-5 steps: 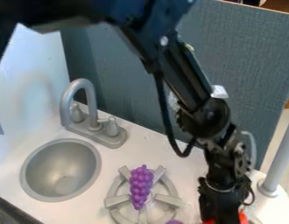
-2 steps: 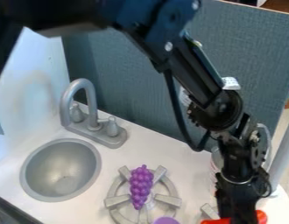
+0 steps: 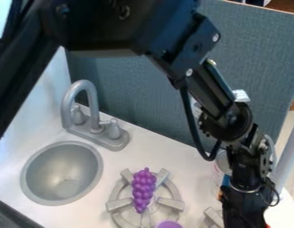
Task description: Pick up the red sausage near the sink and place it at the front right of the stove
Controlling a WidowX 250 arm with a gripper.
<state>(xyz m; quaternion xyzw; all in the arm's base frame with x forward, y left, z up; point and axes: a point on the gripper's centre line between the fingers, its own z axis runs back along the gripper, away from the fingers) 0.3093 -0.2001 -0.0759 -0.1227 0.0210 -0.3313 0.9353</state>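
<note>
Camera view: risks bumping the can (image 3: 221, 164), seemingly just behind the wrist, if swung a little too far toward the back wall (image 3: 256, 62). Could also scrape the second burner (image 3: 213, 216), beside the lower end, if lowered too far or carried left without lifting first. Might snag the slack cable (image 3: 196, 133) on the can or on the grey post (image 3: 289, 156) at the right, given so wide a loop hanging away from the links. Could nudge or miss the red piece (image 3: 267, 225) by the bottom edge, if led by this angle alone, with so little of it in sight.

Enters with the arm (image 3: 204, 91) from the upper left, big and dark across the top. Bends at the elbow, slants down to the right as far as the wrist, then drops nearly straight to the gripper (image 3: 242, 211), low on the right and running off the bottom edge. Cannot tell from here whether spread, pressed together or pinching something. Has the red piece close by at the lower right, too cut off to name, with no way to judge contact.

Further left, find purple grapes (image 3: 143, 189) lying on the grey burner (image 3: 118, 205), with a purple round thing (image 3: 169, 225) below, partly cut off. Beyond, see the round sink (image 3: 61, 171) and the grey tap (image 3: 68, 104), both well apart from the gripper.
</note>
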